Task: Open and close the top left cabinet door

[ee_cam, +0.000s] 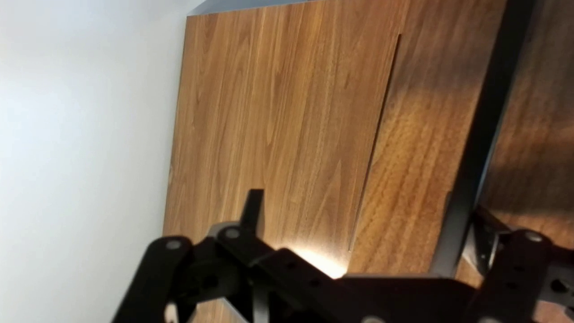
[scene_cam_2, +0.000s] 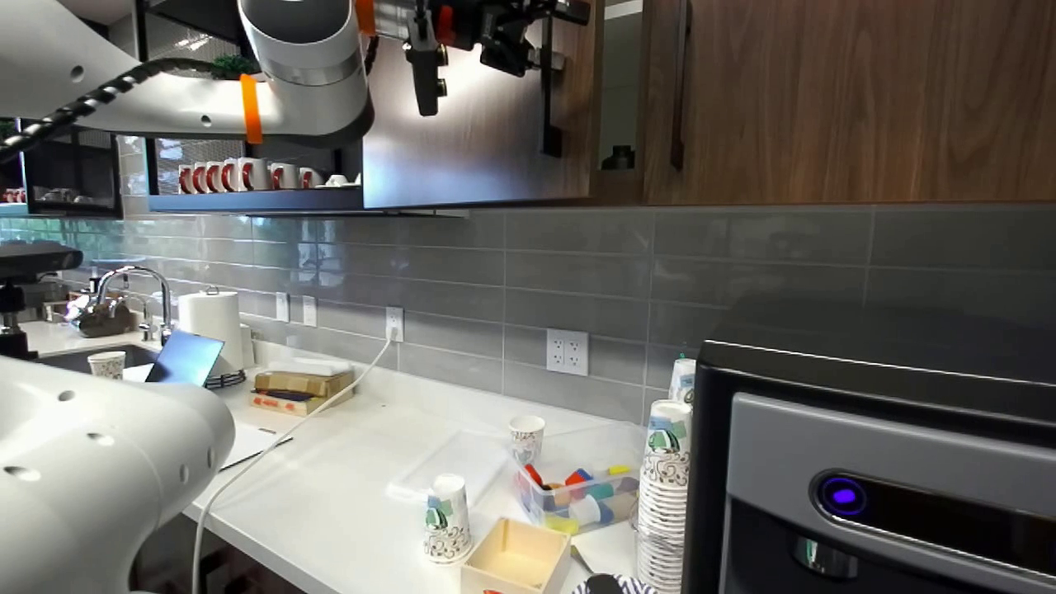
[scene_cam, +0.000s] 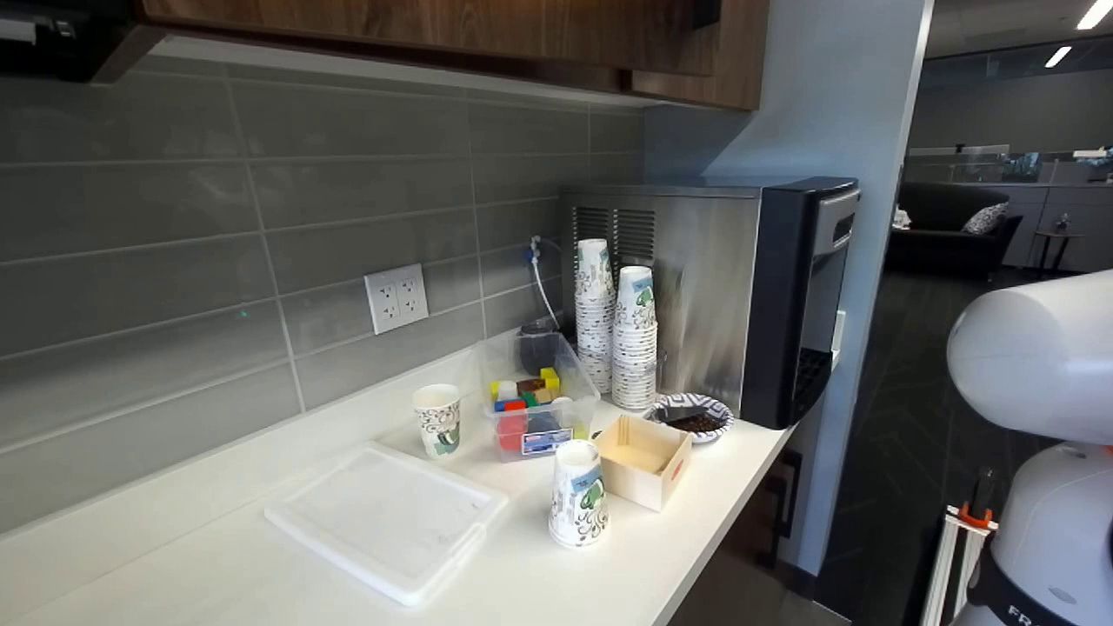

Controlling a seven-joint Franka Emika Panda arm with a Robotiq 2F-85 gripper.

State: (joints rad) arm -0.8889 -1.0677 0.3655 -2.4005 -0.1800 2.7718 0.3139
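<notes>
- Standing wide apart, the fingers of the gripper [ee_cam: 367,208] flank the handle [ee_cam: 484,134] in the wrist view, one just beside it; contact, I cannot tell.
- The handle's long axis runs upright in an exterior view.
- Ajar above the counter [scene_cam_2: 330,487], the cabinet door [scene_cam_2: 487,157] faces outward; its top is cropped.
- Behind, a gray tiled wall [scene_cam_2: 445,289].

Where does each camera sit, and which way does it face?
Wrist view: just behind the end effector, which shows along the bottom; faces the wooden cabinet and dark handle.
An exterior view: higher than the counter, looking along it toward the steel machine; arm at right edge.
An exterior view: near the machine's front, facing the tiled wall; arm and end effector show.
Both exterior views share counter, machine, paper cups.
</notes>
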